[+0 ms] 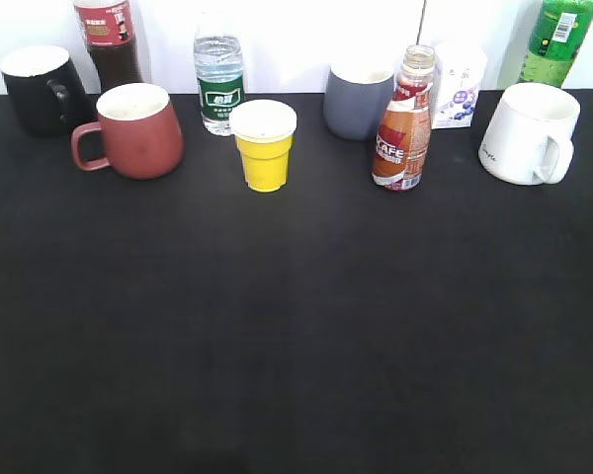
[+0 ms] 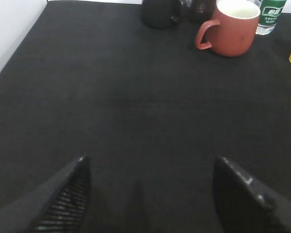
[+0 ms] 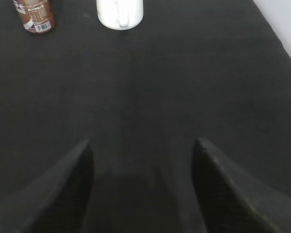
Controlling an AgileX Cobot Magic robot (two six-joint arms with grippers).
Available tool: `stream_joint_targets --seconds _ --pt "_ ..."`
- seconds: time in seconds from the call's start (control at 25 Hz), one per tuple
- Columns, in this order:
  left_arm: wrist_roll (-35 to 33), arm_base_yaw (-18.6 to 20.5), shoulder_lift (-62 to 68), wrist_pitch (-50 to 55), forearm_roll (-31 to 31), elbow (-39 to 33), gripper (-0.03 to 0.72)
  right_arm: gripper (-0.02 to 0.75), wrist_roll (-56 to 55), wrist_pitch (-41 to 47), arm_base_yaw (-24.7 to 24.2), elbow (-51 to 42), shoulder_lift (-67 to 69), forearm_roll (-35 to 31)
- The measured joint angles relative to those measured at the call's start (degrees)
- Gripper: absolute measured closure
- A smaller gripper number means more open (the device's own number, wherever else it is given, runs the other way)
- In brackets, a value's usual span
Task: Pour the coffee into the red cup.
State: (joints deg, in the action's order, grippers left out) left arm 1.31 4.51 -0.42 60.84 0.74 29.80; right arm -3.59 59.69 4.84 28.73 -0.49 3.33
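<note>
The coffee bottle (image 1: 404, 126), clear plastic with brown liquid and a "CAFE" label, stands upright at the back right of the black table; its lower part shows in the right wrist view (image 3: 35, 15). The red cup (image 1: 138, 130), dark red with a white inside and its handle to the left, stands at the back left and shows in the left wrist view (image 2: 231, 28). My left gripper (image 2: 150, 162) is open and empty over bare cloth, well short of the cup. My right gripper (image 3: 141, 148) is open and empty, well short of the bottle. Neither gripper shows in the exterior view.
Along the back stand a black mug (image 1: 42, 89), a dark cola bottle (image 1: 109, 41), a water bottle (image 1: 219, 84), a yellow cup (image 1: 264, 146), a grey cup (image 1: 358, 99), a small white carton (image 1: 459, 87), a white mug (image 1: 526, 133) and a green bottle (image 1: 558, 39).
</note>
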Motion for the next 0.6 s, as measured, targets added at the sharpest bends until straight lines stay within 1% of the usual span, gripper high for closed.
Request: stream_joint_targets --seconds 0.44,0.6 --pt "0.0 0.0 0.0 0.0 0.0 0.0 0.103 0.237 0.0 0.0 0.0 0.0 0.0 0.0" --pt "0.0 0.0 0.0 -0.1 0.6 0.0 0.152 0.237 0.0 0.0 0.0 0.0 0.0 0.0"
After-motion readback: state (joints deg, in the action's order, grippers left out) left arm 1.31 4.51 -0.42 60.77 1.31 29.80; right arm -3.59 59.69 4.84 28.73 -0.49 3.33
